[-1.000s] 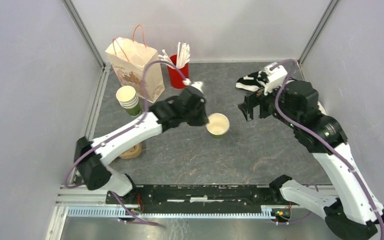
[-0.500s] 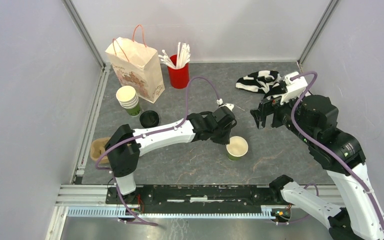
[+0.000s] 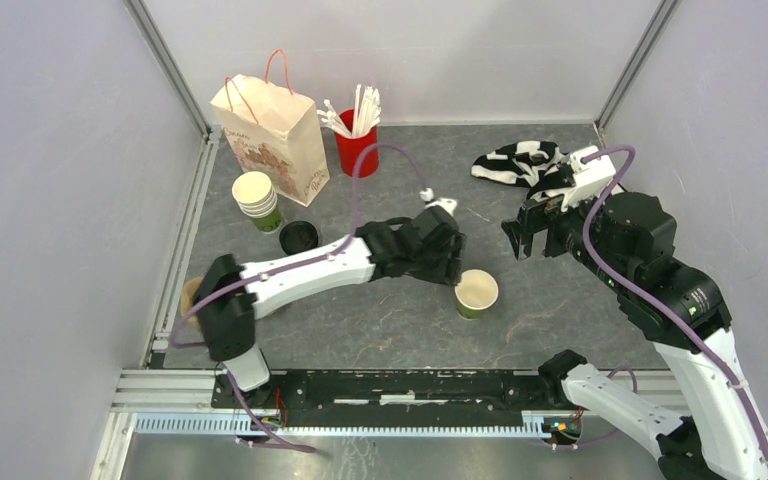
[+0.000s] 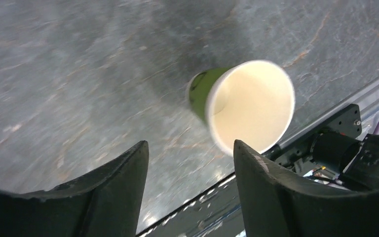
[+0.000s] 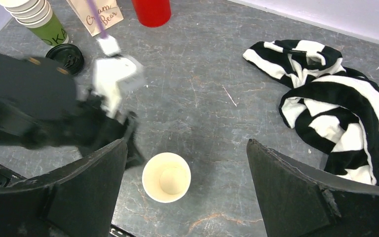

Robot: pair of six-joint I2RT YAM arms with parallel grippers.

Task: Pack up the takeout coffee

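Walls (image 3: 50, 200): plain, pale lilac-grey, on three sides.
Corner posts (image 3: 166, 65): slim metal.
Tabletop (image 3: 400, 325): dark grey, stone-veined.
Rail (image 3: 160, 385): ribbed aluminium, near edge.
Light: even, soft.

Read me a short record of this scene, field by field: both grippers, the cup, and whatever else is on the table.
left gripper: open, nothing between its fingers
right gripper: open, empty, raised off the table
open cup: green, lidless, upright, just past the left gripper's fingertips, not held
black lid: lying flat beside the stack of cups, on no cup
paper bag: upright, far left corner
red cup: holds white sticks, next to the bag
striped cloth: crumpled, far right
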